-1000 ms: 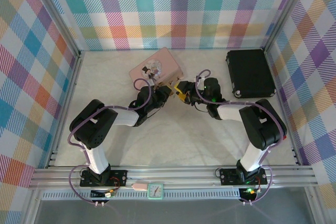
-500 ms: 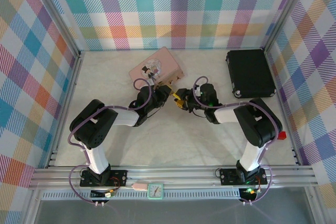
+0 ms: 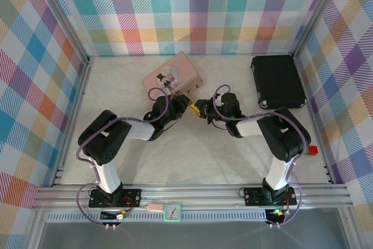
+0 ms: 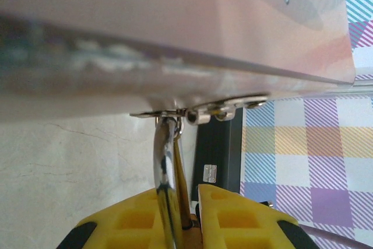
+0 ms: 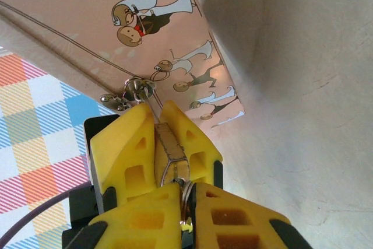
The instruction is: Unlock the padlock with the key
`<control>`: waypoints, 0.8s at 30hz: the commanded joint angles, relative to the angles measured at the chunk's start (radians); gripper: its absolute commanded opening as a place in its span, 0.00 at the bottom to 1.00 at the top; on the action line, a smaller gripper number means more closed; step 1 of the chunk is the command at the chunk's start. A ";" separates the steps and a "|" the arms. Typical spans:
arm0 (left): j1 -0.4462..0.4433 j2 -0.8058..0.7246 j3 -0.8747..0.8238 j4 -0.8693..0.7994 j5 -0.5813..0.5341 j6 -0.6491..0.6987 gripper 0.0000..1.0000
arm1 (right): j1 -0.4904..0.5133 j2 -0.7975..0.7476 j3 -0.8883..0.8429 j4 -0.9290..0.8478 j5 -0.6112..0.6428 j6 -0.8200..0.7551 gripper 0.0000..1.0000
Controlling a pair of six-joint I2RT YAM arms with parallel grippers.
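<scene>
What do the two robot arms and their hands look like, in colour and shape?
The left arm and right arm have black joint housings joined by pale tubes, with a thin purple cable along each. The left hand and right hand have chunky yellow fingers with square recesses and black bases.

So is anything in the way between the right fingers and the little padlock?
Nothing visible. The right fingers, shut, sit right at the padlock's bottom end, with a metal ring showing at their tips. The left fingers pinch the padlock's sides, leaving that end bare.
</scene>
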 commanded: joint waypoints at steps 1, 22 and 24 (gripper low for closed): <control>-0.018 -0.005 0.030 0.129 0.014 -0.021 0.00 | 0.008 0.021 0.029 0.043 0.017 0.004 0.03; -0.071 -0.024 -0.022 0.205 0.023 0.050 0.00 | -0.036 0.067 0.105 0.093 -0.008 0.029 0.00; -0.066 0.013 -0.035 0.320 0.012 0.075 0.00 | -0.043 0.072 0.113 0.135 -0.033 0.120 0.00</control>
